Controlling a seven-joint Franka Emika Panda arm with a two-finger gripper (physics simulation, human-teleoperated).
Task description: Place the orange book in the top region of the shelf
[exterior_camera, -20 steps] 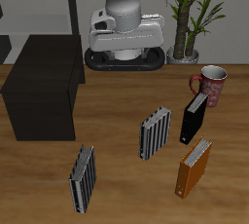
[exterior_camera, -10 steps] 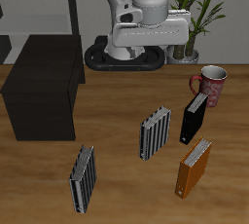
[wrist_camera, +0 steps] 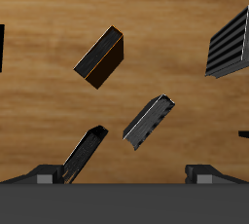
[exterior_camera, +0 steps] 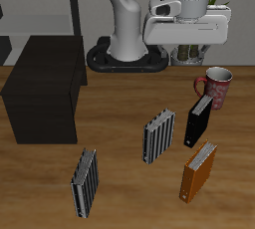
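Observation:
The orange book point(exterior_camera: 197, 171) stands upright near the table's front edge, with pale page edges on top. In the wrist view it point(wrist_camera: 100, 56) shows as a dark slab with an orange rim. The black shelf point(exterior_camera: 45, 92) stands far across the table from it, its flat top bare. My gripper point(exterior_camera: 189, 50) hangs high above the table's back, left of the mug and well behind and above the orange book. Its fingers point(wrist_camera: 44, 174) are spread wide apart and hold nothing.
A black book point(exterior_camera: 197, 121) stands just behind the orange book, also in the wrist view point(wrist_camera: 148, 121). Two grey striped books point(exterior_camera: 158, 136) point(exterior_camera: 84, 181) stand toward the shelf. A red mug point(exterior_camera: 216, 86) and a potted plant point(exterior_camera: 194, 14) are at the back.
The arm has swung sideways from above the robot's base, away from the shelf, toward the mug. The books have not moved. The gripper stays open.

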